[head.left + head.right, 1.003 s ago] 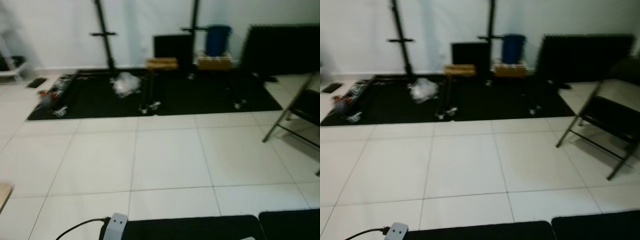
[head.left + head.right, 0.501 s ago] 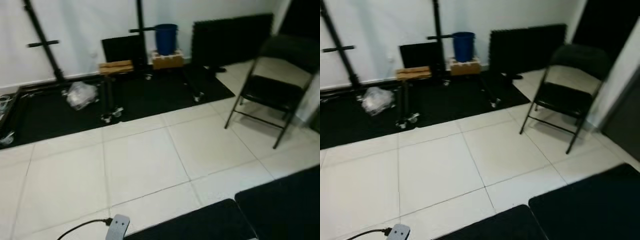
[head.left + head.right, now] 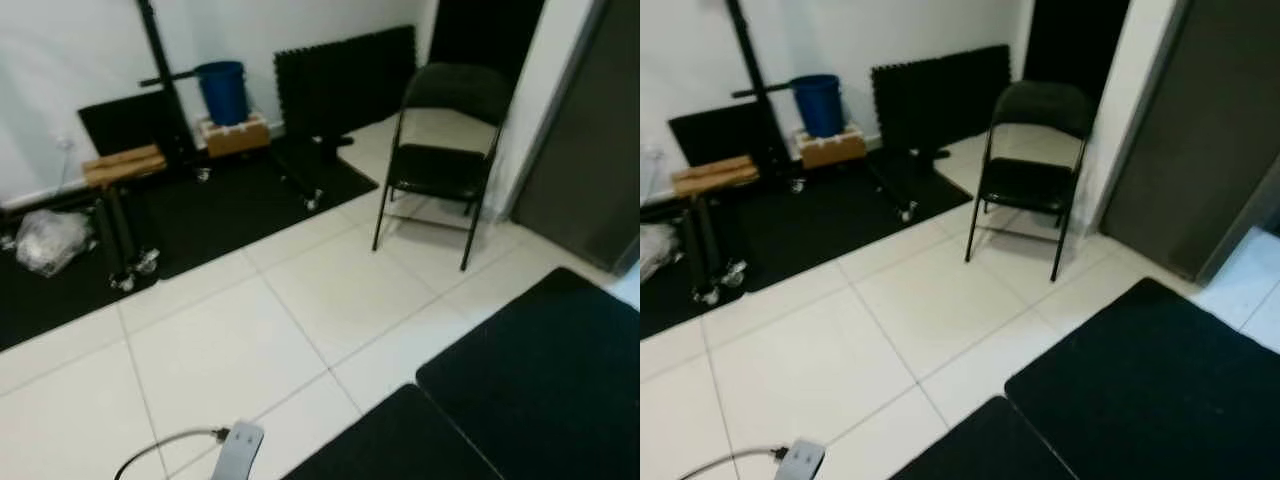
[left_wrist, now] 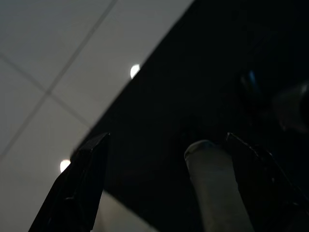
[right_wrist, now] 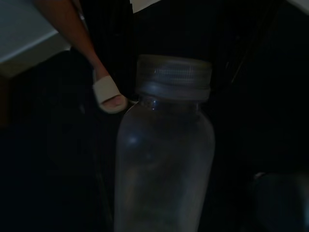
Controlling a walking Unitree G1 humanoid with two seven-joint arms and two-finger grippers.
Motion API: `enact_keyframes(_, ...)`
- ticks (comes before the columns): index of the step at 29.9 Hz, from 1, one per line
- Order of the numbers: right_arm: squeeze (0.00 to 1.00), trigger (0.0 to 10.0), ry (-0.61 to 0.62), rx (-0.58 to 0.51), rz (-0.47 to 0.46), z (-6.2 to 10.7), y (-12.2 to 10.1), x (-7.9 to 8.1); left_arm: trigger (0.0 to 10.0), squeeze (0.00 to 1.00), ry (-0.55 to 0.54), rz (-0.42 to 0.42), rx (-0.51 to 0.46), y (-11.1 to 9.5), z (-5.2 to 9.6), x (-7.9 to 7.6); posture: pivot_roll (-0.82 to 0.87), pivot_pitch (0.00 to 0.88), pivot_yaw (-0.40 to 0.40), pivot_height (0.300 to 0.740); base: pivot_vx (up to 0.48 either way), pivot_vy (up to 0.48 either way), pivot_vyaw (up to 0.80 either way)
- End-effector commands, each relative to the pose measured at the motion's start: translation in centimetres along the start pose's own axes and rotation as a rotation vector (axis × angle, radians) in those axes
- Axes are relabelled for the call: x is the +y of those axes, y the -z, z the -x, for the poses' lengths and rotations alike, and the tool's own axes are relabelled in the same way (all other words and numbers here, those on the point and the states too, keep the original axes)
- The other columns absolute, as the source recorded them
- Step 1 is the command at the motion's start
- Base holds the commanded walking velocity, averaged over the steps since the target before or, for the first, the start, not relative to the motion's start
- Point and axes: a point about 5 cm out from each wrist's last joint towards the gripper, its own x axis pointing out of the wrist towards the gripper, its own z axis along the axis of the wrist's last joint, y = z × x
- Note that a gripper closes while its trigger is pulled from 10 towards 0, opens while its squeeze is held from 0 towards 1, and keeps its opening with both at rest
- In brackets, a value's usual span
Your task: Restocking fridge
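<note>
Camera has swung right since the earlier frames: black stand on castors point(image 3: 118, 235) and blue bucket point(image 3: 222, 92) now upper left, black folding chair point(image 3: 440, 150) upper centre, dark door point(image 3: 590, 150) newly in at far right. Black floor mats point(image 3: 540, 370) lower right. Left pincer point(image 4: 164, 183) hangs open, nothing held. Right wrist view: clear plastic bottle with ribbed cap point(image 5: 166, 150) fills centre, held by right pincer; no label readable.
</note>
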Motion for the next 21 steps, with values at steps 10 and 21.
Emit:
enact_keyframes(10, 0.0, 10.0, -0.031, -0.012, -0.012, -0.02, -0.26, 1.11, 10.0, 0.0, 0.004, 0.011, 0.036, 1.08, 0.08, -0.36, 0.02, 0.0, 0.0, 0.74, 0.0, 0.0, -0.77)
enact_keyframes(21, 0.0, 10.0, -0.026, -0.014, -0.017, -0.02, -0.25, 1.02, 10.0, 0.0, -0.003, 0.024, 0.034, 1.15, 0.06, -0.48, 0.02, 0.0, -0.006, 0.74, 0.0, 0.0, -0.77)
